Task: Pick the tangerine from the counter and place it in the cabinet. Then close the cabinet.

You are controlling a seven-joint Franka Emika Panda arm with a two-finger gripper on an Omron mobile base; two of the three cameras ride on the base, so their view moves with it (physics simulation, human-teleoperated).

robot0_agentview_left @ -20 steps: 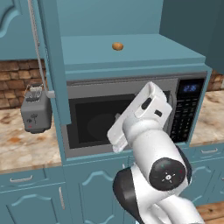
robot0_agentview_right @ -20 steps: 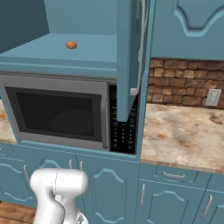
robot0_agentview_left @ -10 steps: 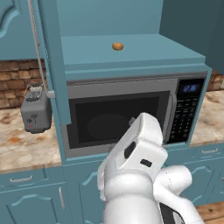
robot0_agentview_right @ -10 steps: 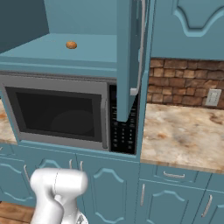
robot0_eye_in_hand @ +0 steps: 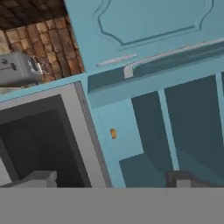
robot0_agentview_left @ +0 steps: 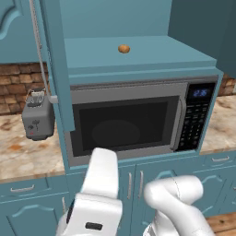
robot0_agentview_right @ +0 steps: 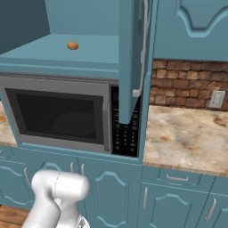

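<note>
Brick backsplash [robot0_agentview_right: 187,87] (teal base cabs [robot0_agentview_right: 178,200])

The cabinet [robot0_agentview_left: 138,60] looks matt teal, painted smooth. The bench [robot0_agentview_right: 187,133] is polished marbled stone. The microwave [robot0_agentview_left: 133,122] has brushed metal trim and glossy dark glass; brick backsplash [robot0_agentview_right: 187,87] rough.

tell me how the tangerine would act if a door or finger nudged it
The tangerine is round and sits loose on the flat cabinet shelf, so it would probably roll. It looks tiny beside the toaster, so it is likely light. Both doors stand open, so little would stop it at the front edge.
</note>
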